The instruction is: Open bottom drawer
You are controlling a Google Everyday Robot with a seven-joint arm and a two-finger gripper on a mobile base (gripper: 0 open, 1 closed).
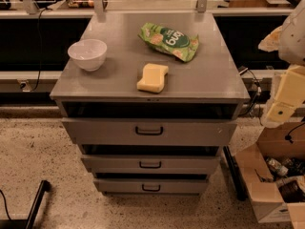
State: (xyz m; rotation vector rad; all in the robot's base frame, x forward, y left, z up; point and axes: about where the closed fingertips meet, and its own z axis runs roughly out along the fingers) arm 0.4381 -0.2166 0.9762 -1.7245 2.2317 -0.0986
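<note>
1. The jaws' state could not be told; the gripper, pale and yellowish, hung at the right edge of the view, well apart from the cabinet and touching none of its drawers.
2. Nearest on the speckled floor were a black bar at the lower left and an open cardboard box at the lower right, below the gripper.
3. The bottom drawer sat lowest in the grey metal cabinet, just above the floor, with its small black loop handle centred on the narrow front and a dark gap above it.
4. Above it came the middle drawer, then the top drawer, the tallest and widest front, each with a black handle and a dark gap over it.
5. On the cabinet top a yellow sponge lay near the front edge.
6. A white bowl stood upright further back on the left, apart from the sponge.
7. Farthest back lay a green snack bag, right of centre.
</note>
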